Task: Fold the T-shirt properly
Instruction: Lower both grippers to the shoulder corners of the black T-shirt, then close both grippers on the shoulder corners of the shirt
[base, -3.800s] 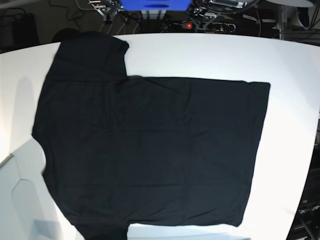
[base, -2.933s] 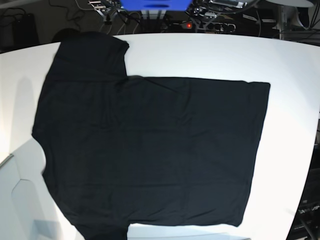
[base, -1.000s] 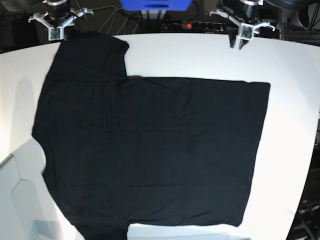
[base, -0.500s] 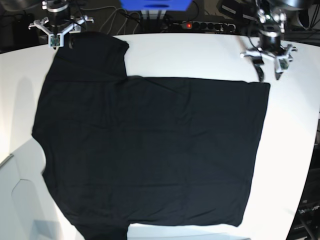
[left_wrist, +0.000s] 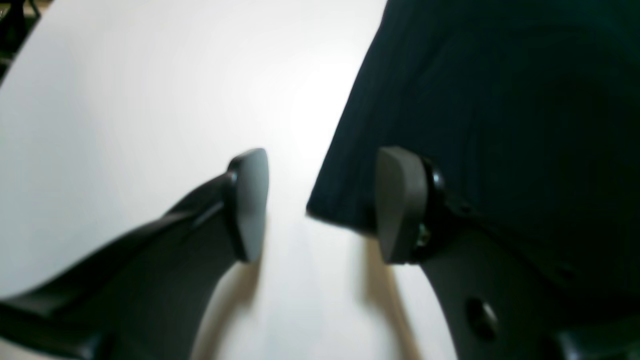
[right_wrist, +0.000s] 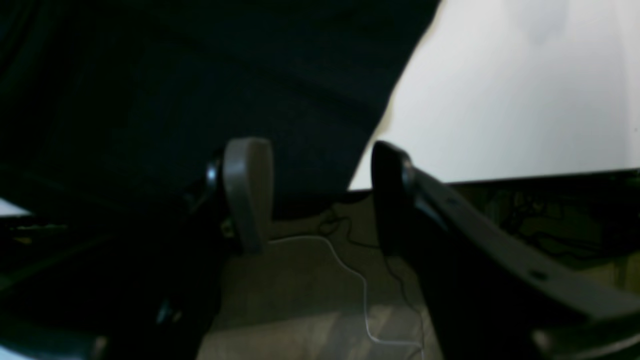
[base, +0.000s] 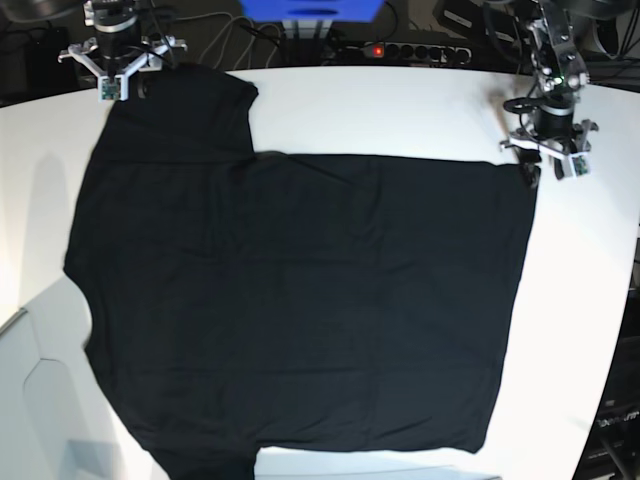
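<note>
Lying flat on the white table (base: 400, 105), the T-shirt (base: 300, 300) is spread with its plain black side up and has not been shifted since the earlier base pictures. At the far left, the right gripper (base: 120, 70) is seen over the sleeve's far edge, where it already hung a second ago; its jaws are parted wide, with the sleeve edge beneath them and nothing between. At the far right, the left gripper (base: 548, 165) has been brought from the table's far edge to the shirt's far right corner. Its jaws are parted too, one over bare table and one over cloth, so the corner (left_wrist: 325, 210) is straddled but not yet pinched. A first fold is judged to be in preparation, with both grasps still to be made. No brand, label or writing can be read; neither graphic nor tag is shown.
</note>
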